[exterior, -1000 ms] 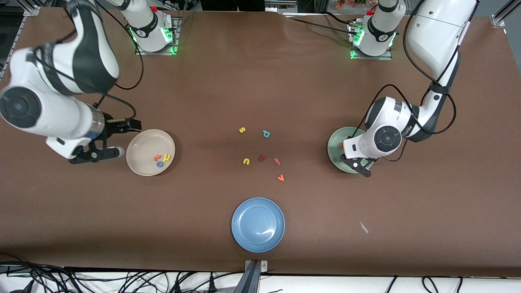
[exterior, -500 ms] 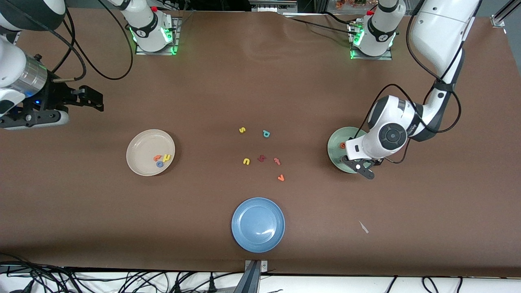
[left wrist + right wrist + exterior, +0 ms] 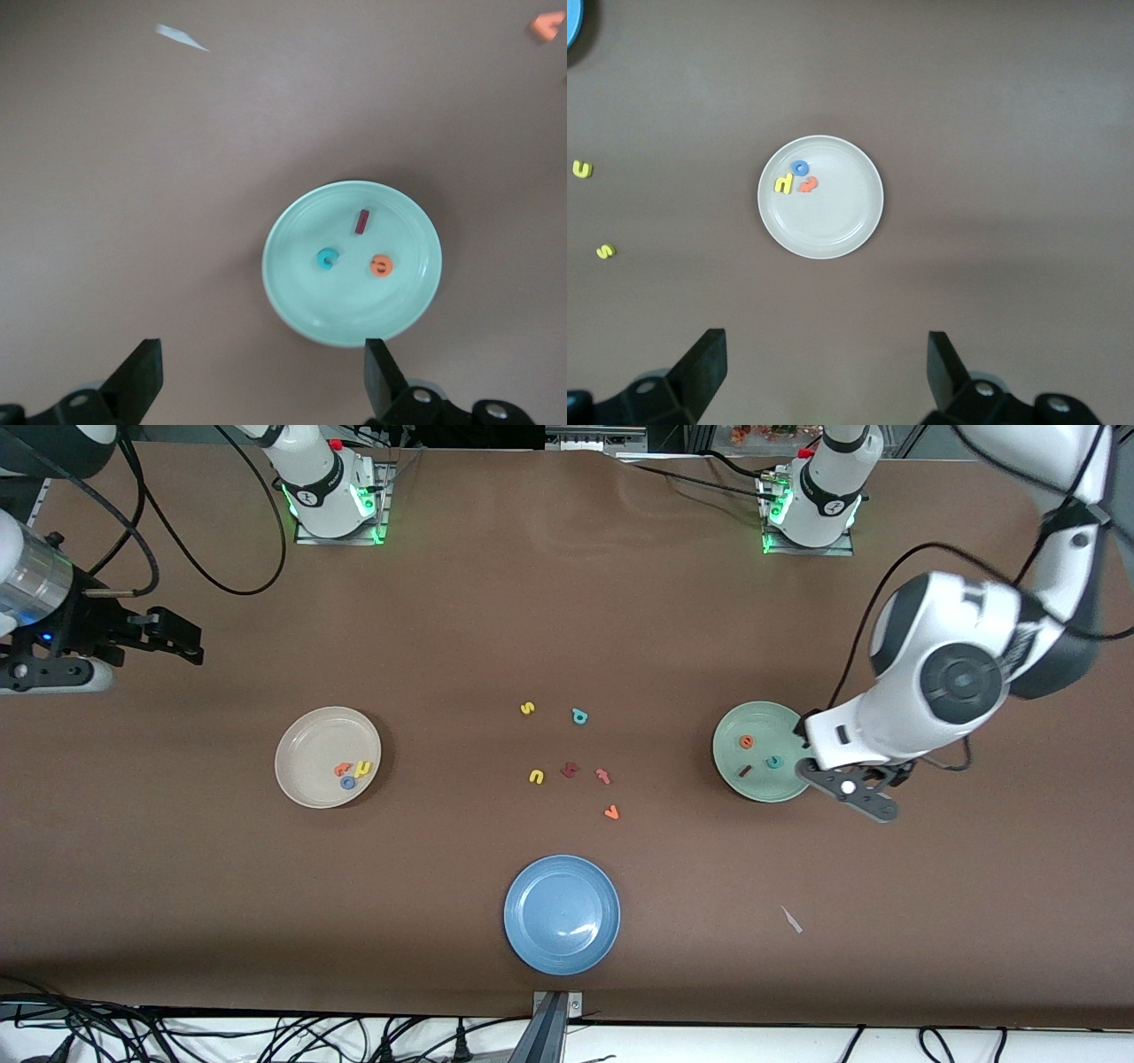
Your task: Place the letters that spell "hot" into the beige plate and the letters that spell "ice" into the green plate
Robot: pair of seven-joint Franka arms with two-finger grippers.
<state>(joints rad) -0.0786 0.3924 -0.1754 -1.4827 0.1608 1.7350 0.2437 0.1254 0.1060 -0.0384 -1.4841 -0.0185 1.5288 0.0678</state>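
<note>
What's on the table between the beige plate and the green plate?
In the front view, six loose foam letters lie scattered on the brown table between the beige plate and the green plate.

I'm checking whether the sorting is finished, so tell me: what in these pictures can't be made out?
- Right gripper: front view's edge cuts off much of its arm.
- Left gripper: front view, its wrist housing hides most of it.
- Loose letters at table centre: front view, too small to read.
- Blue plate: right wrist view, cut by the edge.
</note>
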